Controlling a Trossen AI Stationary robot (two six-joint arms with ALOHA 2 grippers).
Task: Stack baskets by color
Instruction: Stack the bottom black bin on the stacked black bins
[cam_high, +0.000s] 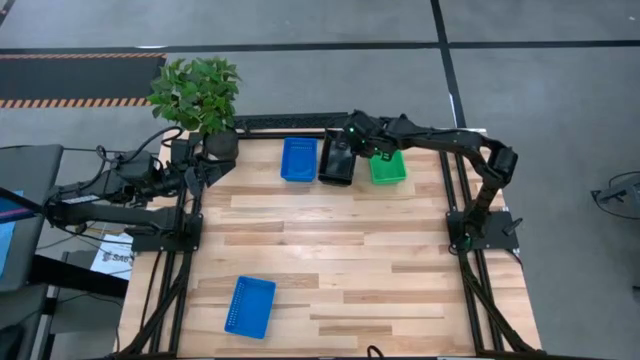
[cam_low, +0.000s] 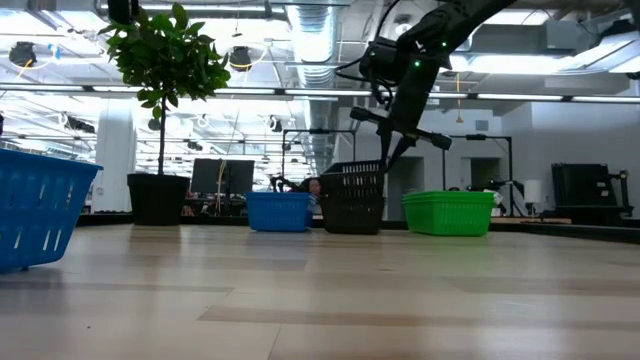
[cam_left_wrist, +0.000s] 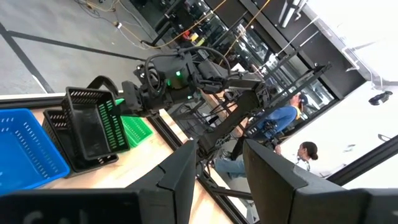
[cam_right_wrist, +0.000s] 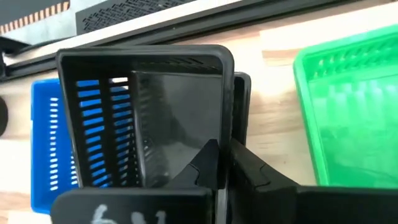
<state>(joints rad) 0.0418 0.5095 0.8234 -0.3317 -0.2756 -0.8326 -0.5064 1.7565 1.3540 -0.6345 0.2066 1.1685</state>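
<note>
**Black basket tilted in the right gripper over the far row**

Nearest the table's front edge, a lone blue basket (cam_high: 250, 306) lies left of centre, its long axis running roughly front to back with a slight slant. In the low view it shows only partly, cut off by the picture's left edge.

Across a wide stretch of bare wooden table (cam_high: 340, 250), three stacks stand in a row at the far edge: a blue stack (cam_high: 298, 159) on the left, a black stack (cam_high: 337, 172) in the middle and a green stack (cam_high: 388, 168) on the right, each with its long axis front to back. How many baskets each stack holds cannot be counted.

The right gripper (cam_high: 352, 150) hangs over the black stack, its fingers (cam_right_wrist: 208, 165) pinching the wall of a black basket (cam_right_wrist: 146, 115), which sits tilted, one end raised above the baskets under it.

The left gripper (cam_high: 205, 170) waits at the far left corner, fingers (cam_left_wrist: 180, 177) spread and holding nothing, just beside a potted plant (cam_high: 198, 95).

Beyond the table, two people show, seen only in part.
</note>
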